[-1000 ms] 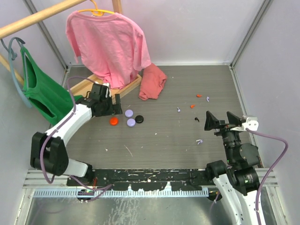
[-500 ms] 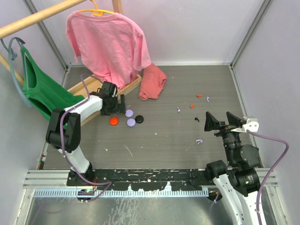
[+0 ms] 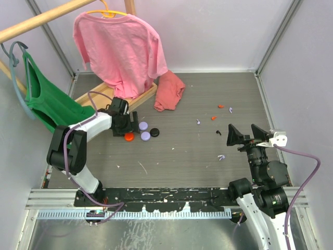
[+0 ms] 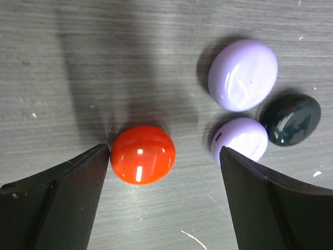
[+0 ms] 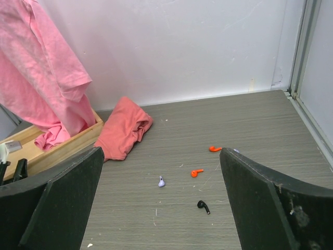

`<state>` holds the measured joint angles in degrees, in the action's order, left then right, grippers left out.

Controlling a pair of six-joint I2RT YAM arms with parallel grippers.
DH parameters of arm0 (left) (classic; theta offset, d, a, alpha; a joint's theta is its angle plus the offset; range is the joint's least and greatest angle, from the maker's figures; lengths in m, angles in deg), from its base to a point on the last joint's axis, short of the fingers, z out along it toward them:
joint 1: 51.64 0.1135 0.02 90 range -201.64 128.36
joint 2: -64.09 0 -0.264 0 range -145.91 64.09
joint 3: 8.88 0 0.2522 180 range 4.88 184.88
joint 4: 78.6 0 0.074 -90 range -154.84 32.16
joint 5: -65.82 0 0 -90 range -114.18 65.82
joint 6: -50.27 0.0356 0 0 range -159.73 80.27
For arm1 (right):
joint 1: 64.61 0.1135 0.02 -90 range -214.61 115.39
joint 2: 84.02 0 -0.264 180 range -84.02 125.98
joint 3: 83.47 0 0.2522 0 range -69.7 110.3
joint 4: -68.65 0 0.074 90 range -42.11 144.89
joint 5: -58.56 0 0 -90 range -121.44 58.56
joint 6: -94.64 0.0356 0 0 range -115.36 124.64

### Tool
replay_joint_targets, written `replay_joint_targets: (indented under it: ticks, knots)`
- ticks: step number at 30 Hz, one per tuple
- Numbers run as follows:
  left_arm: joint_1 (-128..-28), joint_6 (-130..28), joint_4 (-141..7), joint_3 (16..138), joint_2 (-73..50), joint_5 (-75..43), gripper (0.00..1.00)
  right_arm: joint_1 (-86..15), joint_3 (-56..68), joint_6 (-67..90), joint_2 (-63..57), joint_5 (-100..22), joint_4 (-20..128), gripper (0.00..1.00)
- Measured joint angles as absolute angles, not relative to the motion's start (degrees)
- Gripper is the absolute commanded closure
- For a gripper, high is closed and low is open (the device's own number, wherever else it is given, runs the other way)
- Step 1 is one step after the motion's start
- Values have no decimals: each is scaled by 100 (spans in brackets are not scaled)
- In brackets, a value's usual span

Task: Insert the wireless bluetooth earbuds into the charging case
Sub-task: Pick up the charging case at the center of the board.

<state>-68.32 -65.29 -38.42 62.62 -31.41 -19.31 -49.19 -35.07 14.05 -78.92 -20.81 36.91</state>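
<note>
Four round closed charging cases lie left of centre: orange (image 3: 127, 136), two lavender (image 3: 142, 125) and black (image 3: 154, 132). My left gripper (image 3: 132, 129) is open, low over them. In the left wrist view the orange case (image 4: 142, 154) sits on the table just inside the left finger (image 4: 62, 198), and a lavender case (image 4: 245, 139) lies by the right finger. Tiny earbuds lie scattered at the right: orange (image 3: 213, 117), lavender (image 3: 198, 122) and black (image 3: 218, 133). My right gripper (image 3: 244, 133) is open and empty, short of them; its view shows the orange (image 5: 196, 172), lavender (image 5: 162, 182) and black (image 5: 203, 207) buds.
A folded coral cloth (image 3: 169, 91) lies at the back centre. A pink shirt (image 3: 122, 49) hangs on a wooden rack whose base (image 3: 99, 94) stands behind the left arm. A green garment (image 3: 49, 101) hangs at the left. Walls close in the sides and back.
My left gripper has swung in and down over the cases, so its open fingers now span the orange case. The right arm has not moved.
</note>
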Motion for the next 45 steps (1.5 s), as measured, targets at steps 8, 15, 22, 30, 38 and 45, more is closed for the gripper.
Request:
replay_joint_targets:
  ticks: [8, 15, 22, 30, 38, 45]
  knots:
    - [-6832, -6892, -3895, 5809, -2361, -1352, 12, -4919, -3509, 1405, -7892, -2083, 3691, 0]
    - [-6835, -6966, -3855, 5755, -1989, -1177, 12, -4917, -3512, 1405, -7890, -2081, 3689, 0]
    - [-6878, -6429, -3718, 5894, -1928, -1842, 11, -4917, -3512, 1405, -7890, -2083, 3689, 0]
    - [-6889, -6088, -3949, 6329, -2828, -1853, 12, -4895, -3512, 1405, -7890, -2083, 3689, 0]
    - [-6889, -6118, -3960, 6515, -3242, -1593, 16, -4891, -3514, 1403, -7887, -2083, 3689, 0]
    - [-6915, -6306, -4006, 6117, -3132, -1276, 18, -4891, -3514, 1403, -7885, -2085, 3689, 0]
